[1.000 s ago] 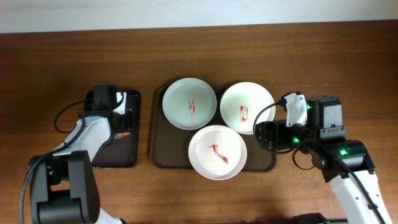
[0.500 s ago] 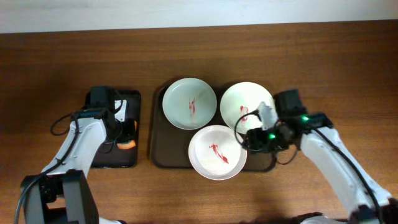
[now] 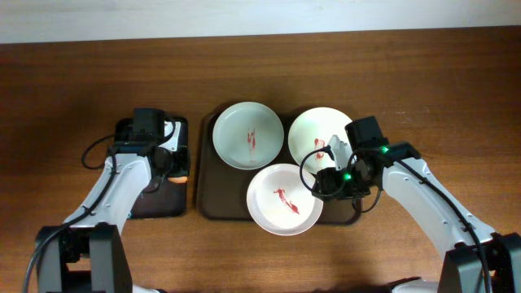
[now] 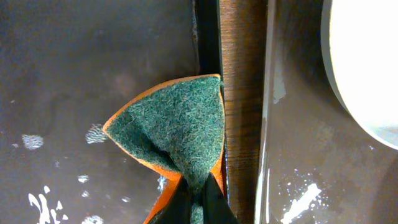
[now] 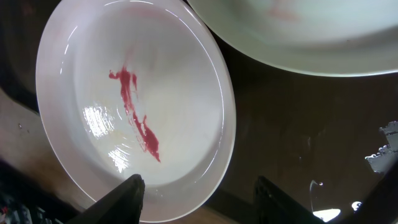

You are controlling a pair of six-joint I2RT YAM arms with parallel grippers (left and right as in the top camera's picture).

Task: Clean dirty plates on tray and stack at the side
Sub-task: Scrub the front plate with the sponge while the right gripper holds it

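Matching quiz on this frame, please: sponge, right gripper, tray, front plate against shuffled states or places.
1 sponge
2 right gripper
3 tray
4 front plate

A dark brown, raised rim
B pinched in left gripper
C smeared red, nearest the robot
D open, over front plate's rim

Pairs: 1-B, 2-D, 3-A, 4-C

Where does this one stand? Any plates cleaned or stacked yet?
Done: nothing. The back-left plate, back-right plate and front plate all sit on the tray with red smears, and there is no stack beside it. In hand: the left tool pinches a green sponge; the right tool is open at the front plate's rim. Left: wiping and stacking all three.
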